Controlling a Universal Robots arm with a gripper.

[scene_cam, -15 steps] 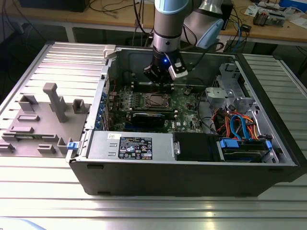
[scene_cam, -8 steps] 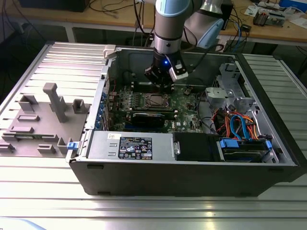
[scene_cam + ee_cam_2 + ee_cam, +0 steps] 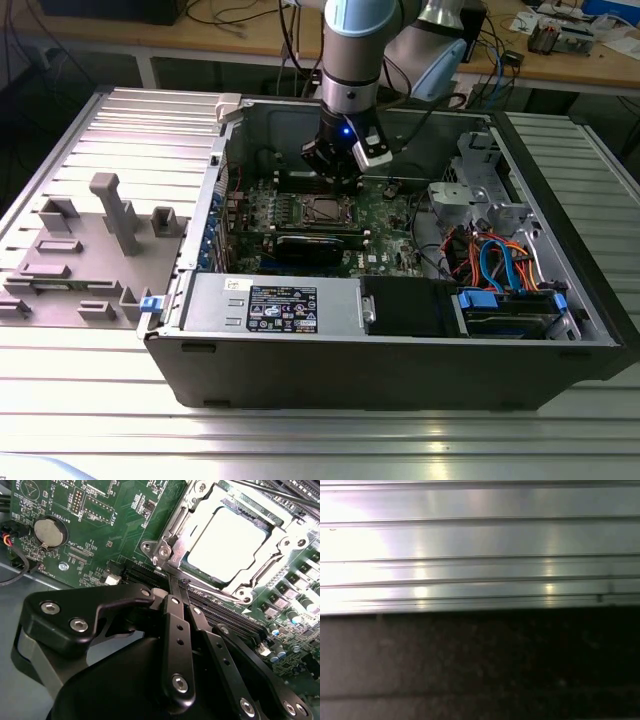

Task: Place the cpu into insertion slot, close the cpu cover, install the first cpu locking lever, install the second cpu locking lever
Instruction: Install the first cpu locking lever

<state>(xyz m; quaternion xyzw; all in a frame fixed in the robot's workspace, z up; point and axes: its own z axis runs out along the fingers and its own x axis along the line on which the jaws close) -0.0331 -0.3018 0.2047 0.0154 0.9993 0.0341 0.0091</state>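
With its fingers clenched together on nothing, the pincer [image 3: 179, 582] hovers just beside the near edge of the cpu cover [image 3: 172, 532], which lies shut over the cpu [image 3: 227, 542] seated in the insertion slot [image 3: 327, 209].

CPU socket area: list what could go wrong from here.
1. The fingers meet at a thin lever beside the cpu cover; it could slip free.
2. The fingers sit close over the green board and black slots; a slip could scrape them.
3. The cpu lies bare in the cover's cut-out.
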